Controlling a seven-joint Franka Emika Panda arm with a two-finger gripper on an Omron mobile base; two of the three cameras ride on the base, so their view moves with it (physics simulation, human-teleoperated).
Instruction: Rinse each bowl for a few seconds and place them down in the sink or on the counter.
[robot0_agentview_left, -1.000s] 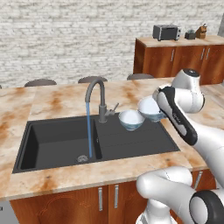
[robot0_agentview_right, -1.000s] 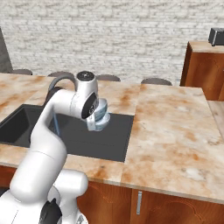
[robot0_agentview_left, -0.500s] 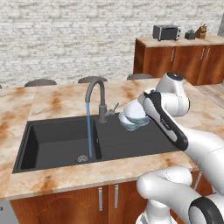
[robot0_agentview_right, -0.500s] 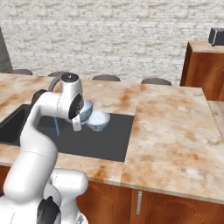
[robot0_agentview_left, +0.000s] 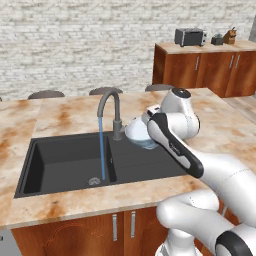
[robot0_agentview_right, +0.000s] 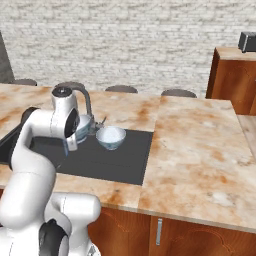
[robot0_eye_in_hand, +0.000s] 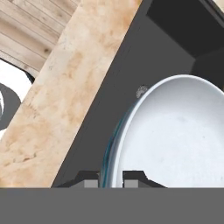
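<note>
The fingers (robot0_eye_in_hand: 110, 183) are pinched almost shut on the rim of one bowl (robot0_eye_in_hand: 175, 140), carrying it tipped on edge above the black sink (robot0_agentview_left: 60, 160), just right of the grey faucet (robot0_agentview_left: 111, 112). Held that way, its hollow can meet the thin stream of water (robot0_agentview_left: 102, 150) that falls into the deep basin on the left, so I'd judge the rinse is about to start. The other bowl (robot0_agentview_right: 111, 137) sits upright on the flat drainboard, near the held one but apart from it, likely waiting its turn. Compared with a second ago, the arm has swung left across the desk (robot0_agentview_right: 200, 145), bringing the held bowl from beside its twin to close by the faucet, while the grip has not loosened
</note>
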